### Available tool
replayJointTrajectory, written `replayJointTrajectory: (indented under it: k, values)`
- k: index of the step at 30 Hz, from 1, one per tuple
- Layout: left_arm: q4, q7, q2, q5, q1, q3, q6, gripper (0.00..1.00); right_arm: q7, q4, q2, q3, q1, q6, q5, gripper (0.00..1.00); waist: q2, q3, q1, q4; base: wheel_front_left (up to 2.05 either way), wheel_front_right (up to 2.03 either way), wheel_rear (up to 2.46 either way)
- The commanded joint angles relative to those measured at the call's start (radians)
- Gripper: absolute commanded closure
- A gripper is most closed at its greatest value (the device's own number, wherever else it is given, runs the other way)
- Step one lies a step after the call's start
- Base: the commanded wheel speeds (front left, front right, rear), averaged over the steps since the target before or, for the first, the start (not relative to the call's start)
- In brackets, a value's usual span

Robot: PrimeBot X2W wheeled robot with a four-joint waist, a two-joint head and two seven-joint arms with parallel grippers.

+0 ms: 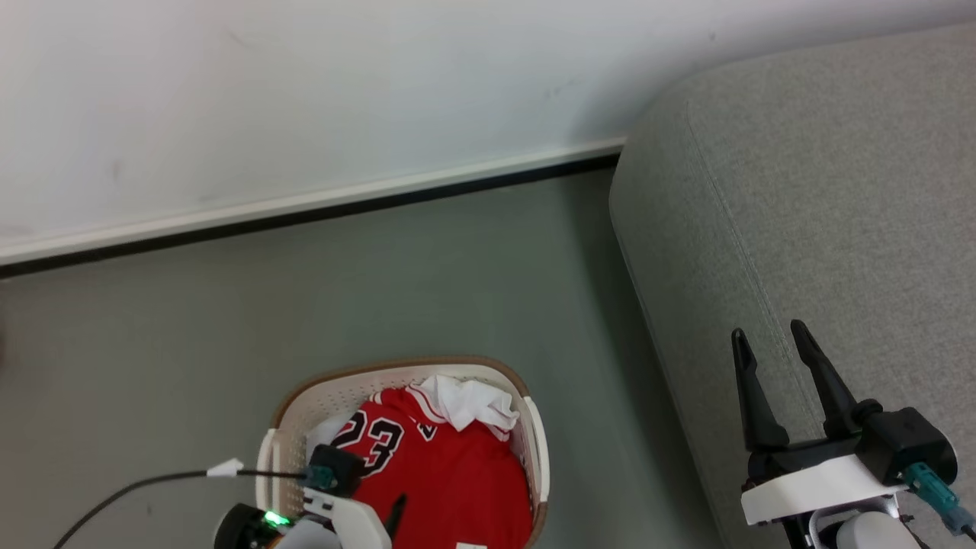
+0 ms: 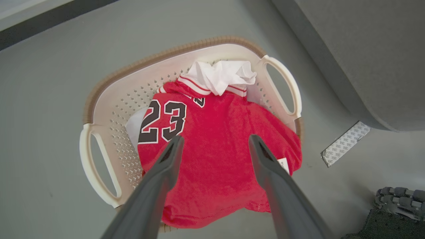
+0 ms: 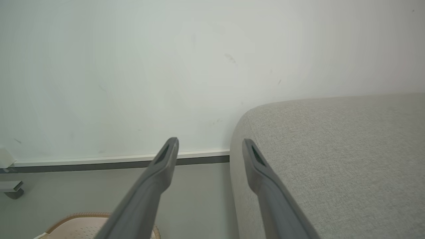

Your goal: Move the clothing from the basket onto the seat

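My left gripper (image 2: 215, 137), spread wide, hangs over the clothing (image 2: 229, 116) in the basket (image 2: 109, 109) below. I should sink straight down and pinch a thick fold. My right gripper (image 1: 768, 329), also spread, hovers at the seat (image 1: 839, 191).

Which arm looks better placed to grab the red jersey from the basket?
The left. Its open left gripper hangs directly above the red jersey in the basket; the open right gripper is over by the sofa.

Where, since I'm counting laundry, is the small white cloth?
The white cloth lies at the far end of the basket, on the collar of the red jersey, low in the head view, left of the sofa.
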Motion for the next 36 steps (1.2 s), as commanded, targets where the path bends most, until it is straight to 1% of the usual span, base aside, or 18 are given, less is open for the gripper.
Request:
replayJointTrajectory:
  k: [1,8,13,18,21,28,36]
  values:
    - [0.011,0.007,0.014,-0.001,-0.019,0.0,0.003,0.0,0.0,-0.006,-0.004,-0.001,-0.013,-0.002,0.004,0.0,-0.0001,0.064,-0.0001,-0.038,0.0,0.0,0.0]
    - [0.165,0.122,0.034,-0.012,-0.146,-0.004,0.008,0.0,0.0,-0.065,-0.003,0.011,-0.047,-0.002,0.031,0.0,-0.0001,0.182,-0.0001,-0.071,0.0,0.0,0.0]
    - [0.24,0.167,0.042,-0.011,-0.207,-0.006,0.039,0.0,0.0,-0.084,-0.003,0.021,-0.062,-0.002,0.041,0.0,-0.0001,0.228,-0.0001,-0.086,0.0,0.0,0.0]
    - [0.291,0.18,0.057,0.001,-0.253,-0.011,0.085,0.0,0.0,-0.096,-0.003,0.025,-0.065,-0.002,0.046,0.0,-0.0001,0.255,-0.0001,-0.093,0.0,0.0,0.0]
    - [0.311,0.185,0.066,0.006,-0.277,-0.017,0.104,0.0,0.0,-0.106,-0.003,0.027,-0.075,-0.002,0.051,0.0,-0.0001,0.276,-0.0001,-0.097,0.0,0.0,0.0]
    - [0.335,0.194,0.084,0.009,-0.336,-0.03,0.118,0.0,0.0,-0.134,-0.003,0.039,-0.1,-0.002,0.065,0.0,-0.0001,0.352,-0.0001,-0.106,0.0,0.0,0.0]
    - [0.348,0.203,0.111,0.013,-0.395,-0.045,0.12,0.0,0.0,-0.157,-0.003,0.047,-0.124,-0.002,0.093,0.0,-0.0001,0.434,-0.0001,-0.115,0.0,0.0,0.0]
